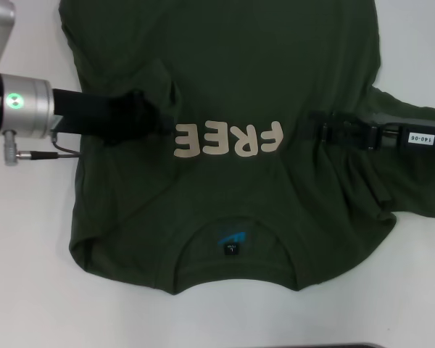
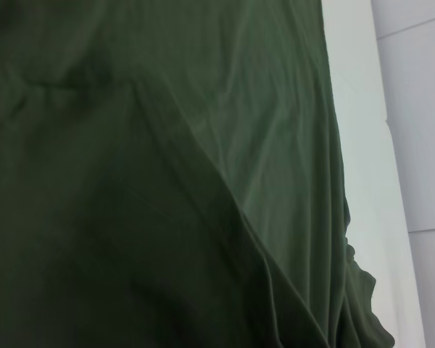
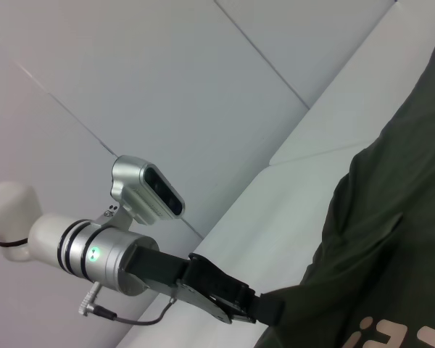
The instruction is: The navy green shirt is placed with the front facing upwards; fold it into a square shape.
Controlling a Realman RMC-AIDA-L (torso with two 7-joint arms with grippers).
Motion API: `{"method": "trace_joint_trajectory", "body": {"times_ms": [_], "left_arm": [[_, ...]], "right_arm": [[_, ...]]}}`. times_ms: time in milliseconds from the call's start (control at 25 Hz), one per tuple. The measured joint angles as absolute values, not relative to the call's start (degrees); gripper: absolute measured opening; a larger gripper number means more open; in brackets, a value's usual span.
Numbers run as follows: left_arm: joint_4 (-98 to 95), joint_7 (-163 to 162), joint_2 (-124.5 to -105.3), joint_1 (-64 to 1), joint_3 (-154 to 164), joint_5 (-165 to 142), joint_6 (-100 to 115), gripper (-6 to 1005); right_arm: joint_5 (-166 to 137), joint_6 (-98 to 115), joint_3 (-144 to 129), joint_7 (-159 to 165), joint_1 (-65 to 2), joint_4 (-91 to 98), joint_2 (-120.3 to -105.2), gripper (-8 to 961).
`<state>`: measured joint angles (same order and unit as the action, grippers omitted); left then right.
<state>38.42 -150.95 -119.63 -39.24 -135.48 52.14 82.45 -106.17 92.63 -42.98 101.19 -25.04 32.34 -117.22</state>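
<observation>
Olive-green, the navy green shirt (image 1: 225, 87) lies under your left gripper (image 1: 159, 125) at 9 o'clock and right gripper (image 1: 315, 125) at 3; the left grasps it, but I cannot tell the right's grasp.

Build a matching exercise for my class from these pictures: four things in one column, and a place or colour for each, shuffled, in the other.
Things:
1. left tool
2. right tool
3. neck label
4. FREE lettering

Descriptions:
A. pale pinkish, across the chest
B. on the navy green shirt, beside the lettering's E end
C. black with a blue mark, inside the collar
D. on the shirt, beside the lettering's F end

Pairs: 1-B, 2-D, 3-C, 4-A
</observation>
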Motion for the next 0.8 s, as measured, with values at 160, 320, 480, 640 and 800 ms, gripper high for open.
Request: {"method": "trace_joint_trajectory", "body": {"times_ms": [160,320,480,640,800], "left_arm": [[37.12,-149.04,-121.21,-39.97,-135.39,52.18,80.49,2],[36.01,-146.42,-122.74,-40.65,-135.77,52.56,79.19,3],[36.27,-145.51,-123.1,-40.9,-135.77,55.13,78.68,61],[36.61,-145.15,-122.06,-40.79,-135.95,56.66,79.24,271],[37.54,-143.94,-119.12,-38.56,-136.08,58.81,79.65,459]], "right_arm": [[-106.17,92.25,-42.98,101.24,-25.05,32.34,-117.15,891],[-106.17,91.95,-43.05,101.25,-25.05,32.34,-117.15,890],[-106.17,91.93,-43.04,101.25,-24.96,32.34,-117.16,889],[-106.17,91.93,-43.01,101.25,-24.81,32.25,-117.16,887],[-106.17,92.0,-42.99,101.25,-24.61,32.17,-117.02,886]]}}
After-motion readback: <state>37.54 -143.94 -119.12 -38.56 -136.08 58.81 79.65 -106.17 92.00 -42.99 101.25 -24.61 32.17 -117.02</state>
